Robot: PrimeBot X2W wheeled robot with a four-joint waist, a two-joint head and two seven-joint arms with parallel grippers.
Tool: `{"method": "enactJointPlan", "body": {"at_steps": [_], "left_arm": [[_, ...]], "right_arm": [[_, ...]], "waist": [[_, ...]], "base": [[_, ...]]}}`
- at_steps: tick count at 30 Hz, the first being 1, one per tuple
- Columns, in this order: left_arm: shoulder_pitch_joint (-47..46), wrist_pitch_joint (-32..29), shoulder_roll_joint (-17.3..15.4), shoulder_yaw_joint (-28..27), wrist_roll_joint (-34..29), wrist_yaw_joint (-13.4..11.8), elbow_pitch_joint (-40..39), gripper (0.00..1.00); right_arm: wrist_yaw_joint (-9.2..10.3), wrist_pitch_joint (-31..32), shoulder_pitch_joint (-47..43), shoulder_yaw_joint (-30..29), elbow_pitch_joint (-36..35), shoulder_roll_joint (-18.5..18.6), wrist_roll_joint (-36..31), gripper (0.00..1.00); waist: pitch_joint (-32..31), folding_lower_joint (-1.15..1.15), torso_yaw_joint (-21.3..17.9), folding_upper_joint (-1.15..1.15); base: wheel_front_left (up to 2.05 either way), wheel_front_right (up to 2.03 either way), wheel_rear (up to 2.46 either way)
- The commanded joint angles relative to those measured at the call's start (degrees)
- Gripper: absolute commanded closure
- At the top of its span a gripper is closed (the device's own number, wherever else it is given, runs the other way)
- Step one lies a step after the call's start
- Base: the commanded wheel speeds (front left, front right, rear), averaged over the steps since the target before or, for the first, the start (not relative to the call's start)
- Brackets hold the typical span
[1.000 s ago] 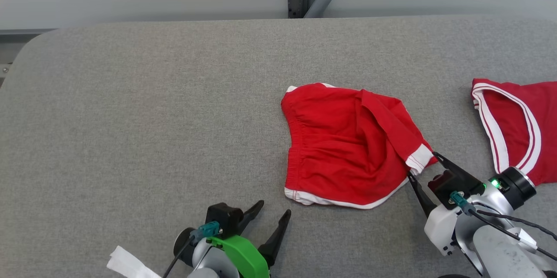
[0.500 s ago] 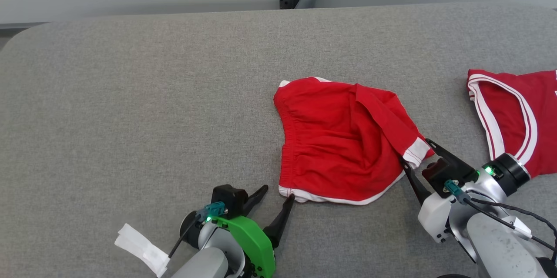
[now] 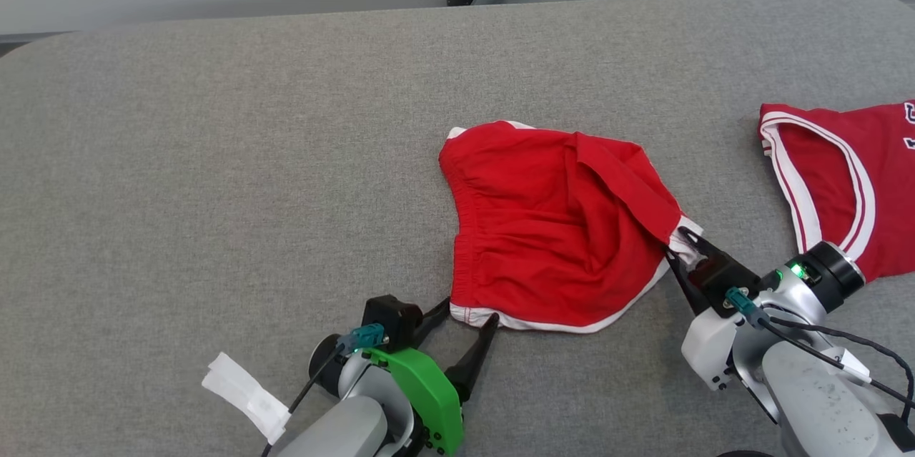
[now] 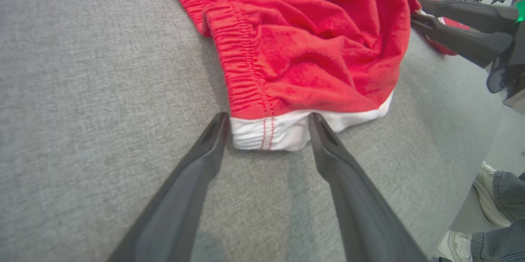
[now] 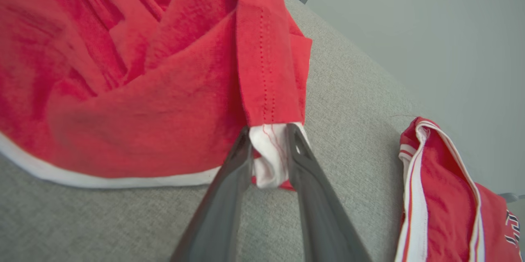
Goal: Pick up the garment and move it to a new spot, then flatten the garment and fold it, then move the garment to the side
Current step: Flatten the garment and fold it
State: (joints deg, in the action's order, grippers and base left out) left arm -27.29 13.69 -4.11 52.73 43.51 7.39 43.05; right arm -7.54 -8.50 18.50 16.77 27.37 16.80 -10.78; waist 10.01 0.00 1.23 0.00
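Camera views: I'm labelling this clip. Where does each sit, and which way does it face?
Head view: high, facing down at table, red shorts, left gripper, right gripper.
Left wrist view: along left gripper's open fingers at the shorts' white hem.
Right wrist view: along right gripper's fingers pinching the hem; jersey beyond.
Shared: all show the shorts.

i could read nothing. the red jersey (image 3: 890, 185) to my right bore dark marks at its cut-off edge, too partial to make out. the white tag (image 3: 243, 394) behind my left gripper (image 3: 470, 310) showed no writing i could tell.
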Motion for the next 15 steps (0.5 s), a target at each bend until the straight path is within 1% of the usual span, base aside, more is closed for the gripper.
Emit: {"method": "enactJointPlan", "body": {"at_steps": [1, 2, 3, 4, 5, 6, 7, 8, 9, 11, 12, 13, 15], "left_arm": [[-0.93, 0.36, 0.09, 0.55, 0.74, 0.07, 0.21, 0.00], [-1.00, 0.45, 0.01, 0.97, 1.14, 0.07, 0.29, 0.00], [-1.11, 0.51, -0.13, 1.39, 1.50, 0.07, 0.37, 0.07], [-1.21, 0.63, -0.25, 1.81, 1.86, 0.07, 0.44, 0.14], [-1.37, 0.65, -0.35, 2.23, 2.01, 0.07, 0.50, 0.27], [-1.52, 0.71, -0.44, 2.62, 2.07, 0.07, 0.53, 0.50], [-1.74, 0.80, -0.54, 2.99, 2.36, 0.08, 0.56, 0.55], [-2.01, 0.88, -0.65, 3.40, 2.78, 0.08, 0.59, 0.63], [-2.17, 0.94, -0.76, 3.71, 3.08, 0.08, 0.61, 0.72], [-2.47, 0.98, -1.00, 4.32, 3.77, 0.08, 0.51, 0.93], [-2.47, 0.98, -1.00, 4.32, 3.77, 0.08, 0.51, 0.93], [-2.65, 1.05, -1.18, 4.63, 4.02, 0.08, 0.45, 1.00], [-3.17, 1.14, -1.48, 5.28, 4.64, 0.08, 0.34, 1.00]], "right_arm": [[0.11, 0.03, 0.49, 0.01, -0.33, 0.15, 0.40, 0.67], [0.11, 0.10, 0.50, -0.01, -0.38, 0.16, 0.56, 0.72], [0.11, 0.14, 0.49, -0.02, -0.42, 0.16, 0.67, 0.75], [0.11, 0.20, 0.44, -0.04, -0.47, 0.13, 0.77, 0.81], [0.11, 0.23, 0.40, -0.02, -0.51, 0.09, 0.81, 0.84], [0.11, 0.25, 0.41, 0.04, -0.56, 0.06, 0.78, 0.86], [0.11, 0.22, 0.45, 0.09, -0.56, 0.05, 0.84, 0.90], [0.11, 0.25, 0.55, 0.10, -0.52, 0.03, 0.99, 0.98], [0.11, 0.27, 0.66, 0.13, -0.43, 0.01, 1.11, 1.00], [0.11, 0.26, 0.85, 0.13, -0.27, 0.01, 1.33, 1.00], [0.11, 0.26, 0.85, 0.13, -0.27, 0.01, 1.33, 1.00], [0.11, 0.26, 0.92, 0.09, -0.23, -0.02, 1.37, 1.00], [0.11, 0.26, 0.93, -0.05, -0.14, -0.01, 1.37, 1.00]], "waist": [[-0.04, 0.00, -0.04, 0.00], [-0.06, 0.00, -0.06, 0.00], [-0.11, 0.00, -0.08, 0.00], [-0.14, 0.00, -0.10, 0.00], [-0.16, 0.00, -0.10, 0.00], [-0.16, 0.00, -0.11, 0.00], [-0.15, 0.00, -0.09, 0.00], [-0.16, 0.00, -0.09, 0.00], [-0.18, 0.00, -0.09, 0.00], [-0.21, 0.00, -0.10, 0.00], [-0.21, 0.00, -0.10, 0.00], [-0.21, 0.00, -0.12, 0.00], [-0.26, 0.00, -0.16, 0.00]], "base": [[0.00, 0.00, 0.00], [0.00, 0.00, 0.00], [0.00, 0.00, 0.00], [0.00, 0.00, 0.00], [0.00, 0.00, 0.00], [0.00, 0.00, 0.00], [0.00, 0.00, 0.00], [0.00, 0.00, 0.00], [0.00, 0.00, 0.00], [0.00, 0.00, 0.00], [0.00, 0.00, 0.00], [0.00, 0.00, 0.00], [0.00, 0.00, 0.00]]}}
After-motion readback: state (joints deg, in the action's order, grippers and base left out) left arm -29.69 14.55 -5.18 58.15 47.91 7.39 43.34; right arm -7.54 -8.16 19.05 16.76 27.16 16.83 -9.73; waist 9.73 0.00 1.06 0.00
